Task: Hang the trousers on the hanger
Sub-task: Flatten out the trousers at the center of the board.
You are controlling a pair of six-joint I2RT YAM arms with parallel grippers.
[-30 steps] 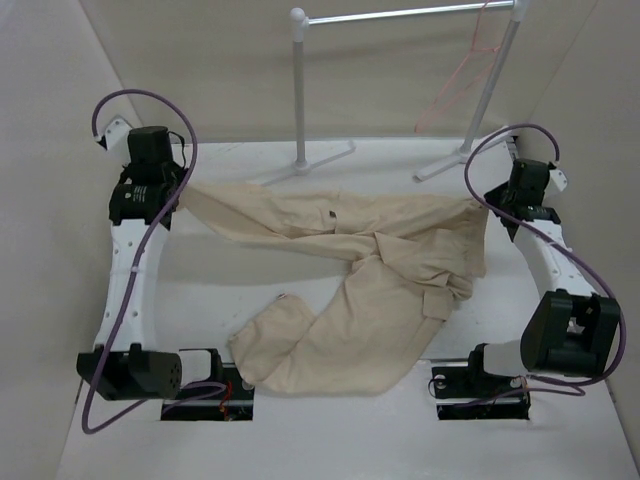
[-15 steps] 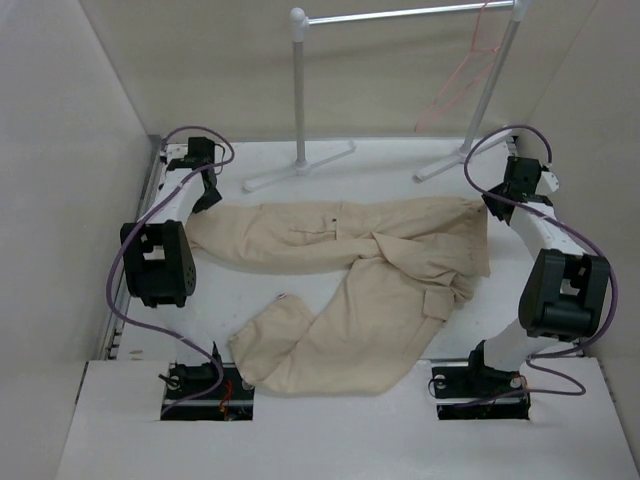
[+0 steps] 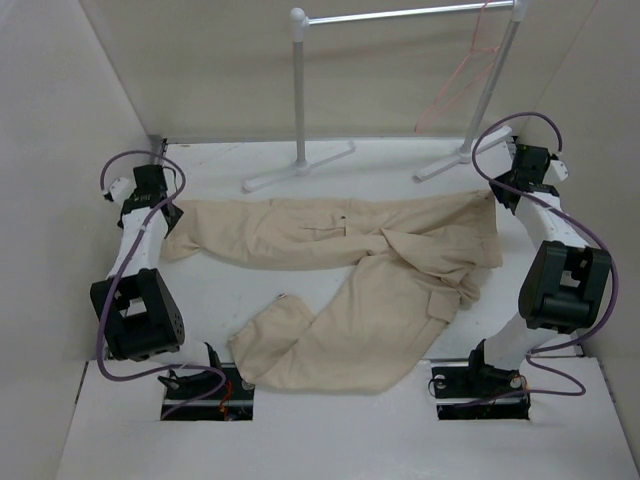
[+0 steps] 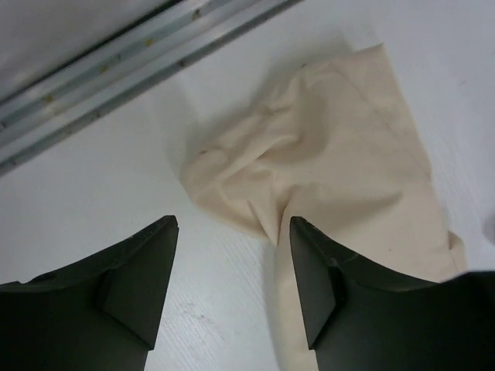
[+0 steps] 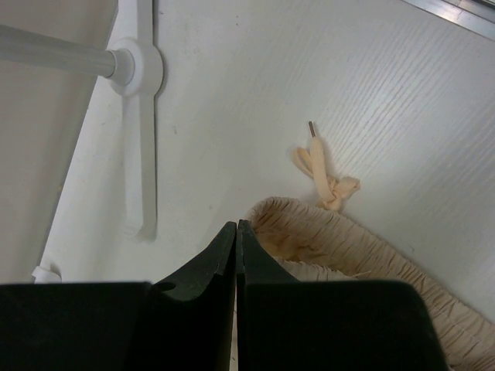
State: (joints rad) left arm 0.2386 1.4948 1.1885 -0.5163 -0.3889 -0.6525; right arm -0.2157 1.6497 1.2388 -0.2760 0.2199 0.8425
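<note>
One leg of the trousers (image 3: 400, 240) released, hanger (image 3: 455, 85) untouched
The left pincer (image 4: 232, 224), clamped on the leg end a second ago, now stands spread above it. The right pincer (image 5: 236, 226) is pressed together at the waistband, hold unclear. The cloth lies flat on the surface (image 3: 230, 290), well apart from the hanger.

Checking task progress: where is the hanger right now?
In the top view the hanger hangs from the white rail, far right, beside its right post, apart from the trousers.
</note>
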